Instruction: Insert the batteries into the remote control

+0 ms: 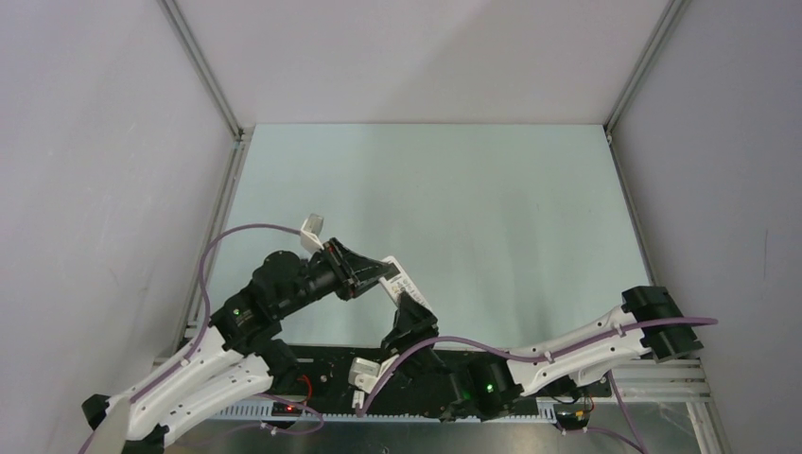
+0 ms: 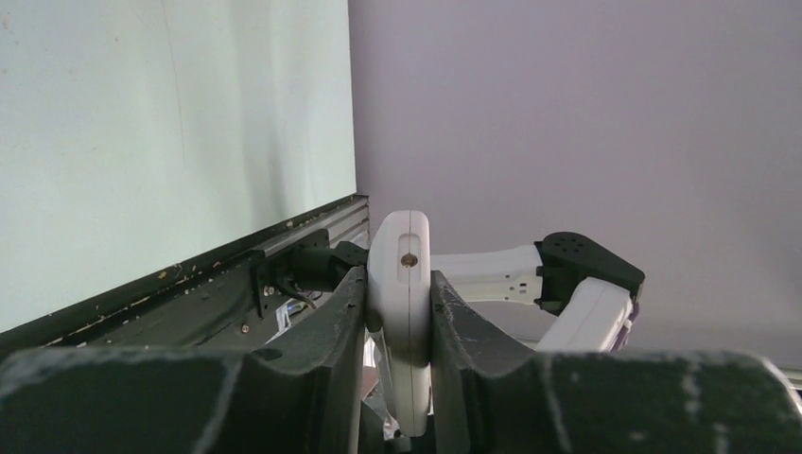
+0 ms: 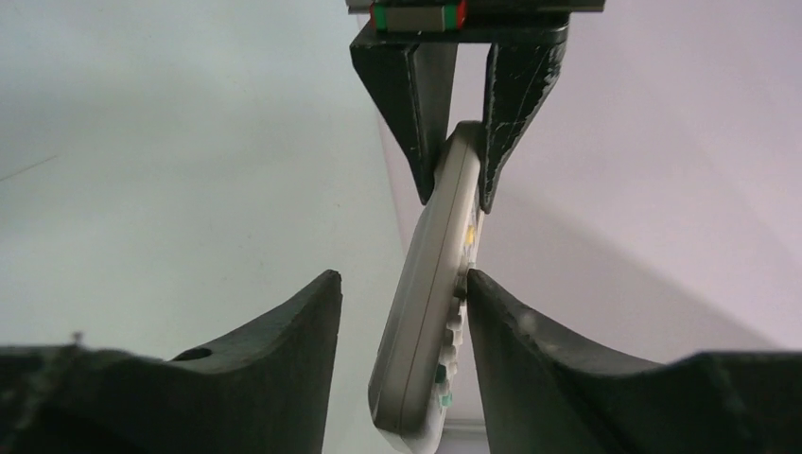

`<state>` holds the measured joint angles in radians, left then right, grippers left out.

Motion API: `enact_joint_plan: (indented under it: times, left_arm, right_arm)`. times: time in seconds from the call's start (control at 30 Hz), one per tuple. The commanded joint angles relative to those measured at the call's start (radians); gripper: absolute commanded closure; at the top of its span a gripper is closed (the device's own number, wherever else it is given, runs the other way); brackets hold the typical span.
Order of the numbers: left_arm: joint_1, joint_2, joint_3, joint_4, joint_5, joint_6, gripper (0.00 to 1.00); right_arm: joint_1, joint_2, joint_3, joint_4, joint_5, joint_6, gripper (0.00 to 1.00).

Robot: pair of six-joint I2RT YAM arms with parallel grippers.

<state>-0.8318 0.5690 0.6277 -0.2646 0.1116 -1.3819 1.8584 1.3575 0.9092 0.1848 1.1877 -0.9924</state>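
The white remote control [image 1: 403,284] is held in the air above the table's near edge, between the two arms. My left gripper [image 1: 376,274] is shut on one end of it. In the left wrist view the remote [image 2: 401,241] stands edge-on between the left gripper's [image 2: 397,277] dark fingers. My right gripper [image 1: 407,320] is open round the other end. In the right wrist view the remote [image 3: 430,312] hangs tilted, buttons facing right. The right finger [image 3: 501,331] touches the button side, with a gap on the left. No batteries are in view.
A pale green table top [image 1: 454,199] lies inside grey walls with aluminium frame posts [image 1: 203,66]. A black base plate [image 1: 331,364] with wiring runs along the near edge. White camera modules [image 1: 312,229] with purple cables sit on the wrists.
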Motion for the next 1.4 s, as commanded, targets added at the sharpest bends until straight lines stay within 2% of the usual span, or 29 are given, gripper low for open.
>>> enact_joint_plan:
  times: [0.0, 0.07, 0.23, 0.3, 0.37, 0.4, 0.43, 0.47, 0.5, 0.53, 0.57, 0.6, 0.67, 0.77, 0.83, 0.93, 0.97, 1.0, 1.07, 1.13, 1.37]
  left_arm:
    - [-0.003, -0.019, 0.002, 0.034, 0.010, -0.028, 1.00]
    - [-0.003, -0.019, 0.002, 0.034, 0.015, -0.028, 1.00]
    - [-0.003, -0.022, 0.010, 0.034, 0.019, -0.022, 1.00]
    - [-0.004, -0.025, 0.013, 0.034, 0.018, -0.016, 1.00]
    - [-0.003, -0.024, 0.013, 0.034, 0.016, -0.008, 1.00]
    - [-0.004, -0.023, 0.017, 0.034, 0.017, -0.005, 0.95]
    - [-0.004, -0.022, 0.020, 0.035, 0.019, 0.005, 0.90]
    - [-0.004, -0.023, 0.023, 0.035, 0.021, 0.013, 0.77]
    - [-0.004, -0.024, 0.027, 0.033, 0.018, 0.027, 0.68]
    - [-0.004, -0.029, 0.031, 0.034, 0.011, 0.041, 0.50]
    - [-0.003, -0.033, 0.034, 0.033, 0.007, 0.046, 0.43]
    - [-0.004, -0.045, 0.033, 0.034, -0.005, 0.055, 0.25]
    - [-0.003, -0.064, 0.031, 0.033, -0.022, 0.070, 0.04]
    - [-0.004, -0.083, 0.032, 0.034, -0.039, 0.087, 0.01]
    - [-0.003, -0.091, 0.040, 0.034, -0.051, 0.098, 0.00]
    - [-0.003, -0.115, 0.053, 0.036, -0.080, 0.135, 0.00]
    - [-0.003, -0.135, 0.059, 0.038, -0.087, 0.148, 0.00]
    - [-0.003, -0.145, 0.063, 0.041, -0.103, 0.175, 0.00]
    - [-0.004, -0.178, 0.065, 0.055, -0.138, 0.214, 0.00]
    - [-0.003, -0.211, 0.067, 0.077, -0.159, 0.250, 0.00]
    - [-0.004, -0.200, 0.061, 0.110, -0.126, 0.289, 0.00]
  right_arm:
    - [-0.009, -0.032, 0.036, -0.056, 0.030, -0.011, 0.49]
    - [-0.010, -0.034, 0.037, -0.068, 0.032, 0.000, 0.61]
    - [-0.020, -0.033, 0.036, -0.121, 0.043, 0.063, 0.69]
    - [-0.024, -0.036, 0.036, -0.119, 0.045, 0.073, 0.76]
    - [-0.027, -0.045, 0.036, -0.095, 0.039, 0.089, 0.94]
    - [-0.028, -0.052, 0.037, -0.086, 0.025, 0.125, 1.00]
    - [-0.029, -0.074, 0.037, -0.076, 0.010, 0.153, 1.00]
    - [-0.028, -0.089, 0.036, -0.080, -0.040, 0.242, 1.00]
    - [-0.030, -0.121, 0.037, -0.100, -0.069, 0.296, 1.00]
    - [-0.036, -0.136, 0.037, -0.111, -0.118, 0.394, 1.00]
    - [-0.039, -0.167, 0.036, -0.129, -0.137, 0.436, 1.00]
    - [-0.044, -0.181, 0.036, -0.134, -0.156, 0.500, 1.00]
    - [-0.058, -0.225, 0.034, -0.128, -0.178, 0.583, 1.00]
    - [-0.102, -0.308, 0.020, -0.136, -0.295, 0.736, 1.00]
    - [-0.152, -0.355, 0.002, -0.154, -0.344, 0.895, 1.00]
    - [-0.225, -0.422, -0.046, -0.164, -0.365, 1.234, 1.00]
    - [-0.236, -0.467, -0.101, -0.111, -0.390, 1.342, 1.00]
    - [-0.251, -0.490, -0.136, -0.050, -0.406, 1.380, 1.00]
    - [-0.264, -0.549, -0.271, 0.301, -0.466, 1.468, 1.00]
    - [-0.271, -0.538, -0.378, 0.497, -0.488, 1.552, 1.00]
    - [-0.268, -0.408, -0.391, 0.849, -0.526, 1.649, 1.00]
